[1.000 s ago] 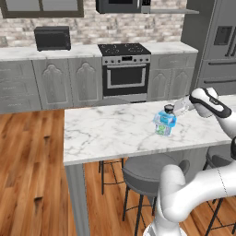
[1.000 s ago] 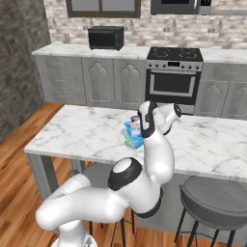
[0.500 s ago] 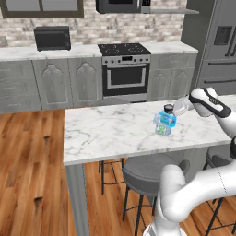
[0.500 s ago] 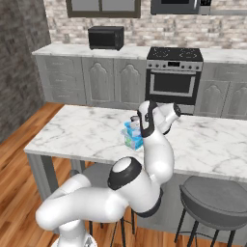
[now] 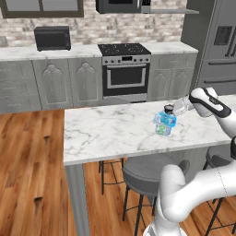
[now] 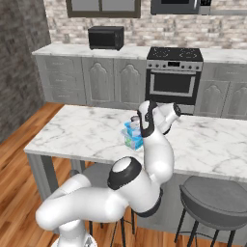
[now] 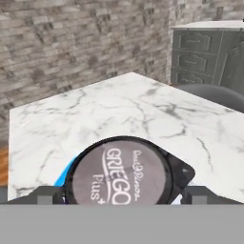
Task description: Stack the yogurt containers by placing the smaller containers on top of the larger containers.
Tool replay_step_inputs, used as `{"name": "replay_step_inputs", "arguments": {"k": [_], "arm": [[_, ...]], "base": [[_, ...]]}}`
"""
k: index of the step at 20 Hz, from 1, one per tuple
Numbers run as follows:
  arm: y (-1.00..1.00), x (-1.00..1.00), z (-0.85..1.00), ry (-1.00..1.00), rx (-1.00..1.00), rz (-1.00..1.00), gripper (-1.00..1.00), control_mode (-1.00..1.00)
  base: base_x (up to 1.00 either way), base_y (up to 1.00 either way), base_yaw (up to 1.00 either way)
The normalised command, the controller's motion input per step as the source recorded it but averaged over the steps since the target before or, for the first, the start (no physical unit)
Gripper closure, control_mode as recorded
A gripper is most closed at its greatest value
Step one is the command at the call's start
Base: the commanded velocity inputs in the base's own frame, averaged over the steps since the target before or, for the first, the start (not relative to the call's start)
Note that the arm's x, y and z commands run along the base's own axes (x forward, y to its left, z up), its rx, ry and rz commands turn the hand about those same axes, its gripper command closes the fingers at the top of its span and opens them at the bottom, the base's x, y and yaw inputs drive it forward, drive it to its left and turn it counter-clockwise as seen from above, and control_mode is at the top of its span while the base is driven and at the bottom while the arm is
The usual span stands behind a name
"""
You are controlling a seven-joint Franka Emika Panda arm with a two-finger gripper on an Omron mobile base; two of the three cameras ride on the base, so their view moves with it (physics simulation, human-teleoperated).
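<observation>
Gripper (image 5: 169, 109) sits at the top of the stacked tubs on the island counter (image 5: 106, 133), arm reaching in from the right side. Hand view: two dark fingertips (image 7: 47, 195) flank a grey round lid (image 7: 118, 177) printed "GRIEGO", one each side, with a sliver of gap visible, so jaws look spread and not clamping. Reads as open, nothing held.

Small tub (image 5: 165, 118), dark, rests on top of the large tub (image 5: 162, 129) with the green label; right base view shows the same pair (image 6: 133, 135) mid-counter, just in front of the wrist. Stack looks upright, small one roughly centred, though exact overlap is hard to judge at this size.

Judgement: placement looks done or nearly done, release stage.

Risks:
- Fingers are close beside the lid; a sideways or tilted retreat could clip it and knock the small tub off.
- Light tubs, narrow base: any nudge could slide the whole stack across the smooth marble.
- If the small tub is off-centre on the rim, it may tip once the fingers clear.
- A straight lift along the gripper axis looks safest.

Stool (image 5: 152, 169) under the counter, stove (image 5: 125, 71) behind, not involved.
</observation>
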Motion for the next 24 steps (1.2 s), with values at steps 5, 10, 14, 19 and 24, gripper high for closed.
{"name": "replay_step_inputs", "arguments": {"k": [5, 10, 14, 19, 24], "arm": [[0.0, -0.27, 0.45, -0.13, 0.0, 0.0, -1.0, -1.0], [0.0, -0.49, 0.75, -0.25, 0.0, 0.0, -1.0, -1.0], [0.03, -0.53, 0.59, -0.3, -0.11, 0.0, -1.0, -1.0], [0.48, -0.69, 0.59, -0.44, -0.38, 0.03, -1.0, -1.0], [0.78, -0.92, 0.44, -0.59, -0.63, 0.05, -1.0, -1.0]], "base": [[0.0, 0.0, 0.0], [0.0, 0.0, 0.0], [0.0, 0.0, 0.0], [0.0, 0.0, 0.0], [0.0, 0.0, 0.0]]}}
